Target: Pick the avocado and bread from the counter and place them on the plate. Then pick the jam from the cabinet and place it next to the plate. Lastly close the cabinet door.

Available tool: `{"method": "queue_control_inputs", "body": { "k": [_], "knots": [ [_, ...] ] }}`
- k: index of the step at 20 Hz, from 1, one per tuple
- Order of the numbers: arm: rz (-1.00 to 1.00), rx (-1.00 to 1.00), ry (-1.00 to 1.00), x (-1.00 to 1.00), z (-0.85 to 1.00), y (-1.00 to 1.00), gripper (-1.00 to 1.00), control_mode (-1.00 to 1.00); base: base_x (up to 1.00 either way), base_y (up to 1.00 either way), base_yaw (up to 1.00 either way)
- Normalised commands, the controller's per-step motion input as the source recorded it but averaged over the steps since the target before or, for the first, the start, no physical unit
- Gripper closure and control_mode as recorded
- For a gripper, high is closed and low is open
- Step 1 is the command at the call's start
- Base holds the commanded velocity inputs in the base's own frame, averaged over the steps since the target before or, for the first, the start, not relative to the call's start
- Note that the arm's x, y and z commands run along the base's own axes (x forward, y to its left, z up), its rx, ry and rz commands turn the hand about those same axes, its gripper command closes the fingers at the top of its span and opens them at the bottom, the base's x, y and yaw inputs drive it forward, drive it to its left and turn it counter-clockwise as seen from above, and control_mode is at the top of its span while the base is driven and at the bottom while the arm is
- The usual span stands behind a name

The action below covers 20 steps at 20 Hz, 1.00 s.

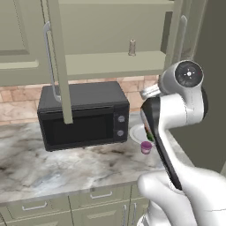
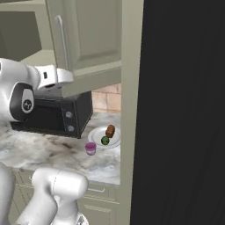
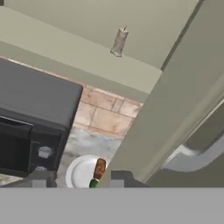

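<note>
Door (image 3: pixel 175 105) hangs open, long axis vertical, edge toward the hand, just past the open, empty gripper (image 3: pixel 78 178); below, bread (image 2: pixel 110 131) and avocado (image 2: pixel 105 140) on plate (image 2: pixel 115 141), jam (image 2: pixel 90 148) beside it on counter (image 1: pixel 53 163).

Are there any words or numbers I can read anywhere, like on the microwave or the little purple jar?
No text can be read in these pictures.
Microwave: two round knobs, no readable numbers or words.
Jam: a pale band, nothing legible on it.
Shaker on the cabinet shelf: plain, no label to be seen.
Plate, bread and avocado: no markings.
</note>
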Motion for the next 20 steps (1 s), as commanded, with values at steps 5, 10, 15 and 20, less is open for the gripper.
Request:
{"method": "queue_control_inputs", "body": {
  "k": [5,10,15,20],
  "knots": [
    [0.15,0.00,0.00,1.00,-0.44,0.00,-1.00,-1.00,0.00,0.00,0.00],
    [0.20,0.00,0.00,1.00,-0.69,0.00,-1.00,-1.00,0.00,0.00,0.00],
    [0.19,0.00,-0.07,1.00,-0.47,0.00,-1.00,-1.00,0.00,0.00,0.00],
    [0.15,0.00,-0.08,1.00,-0.44,0.00,-1.00,-1.00,0.00,0.00,0.00]
  ]
}}
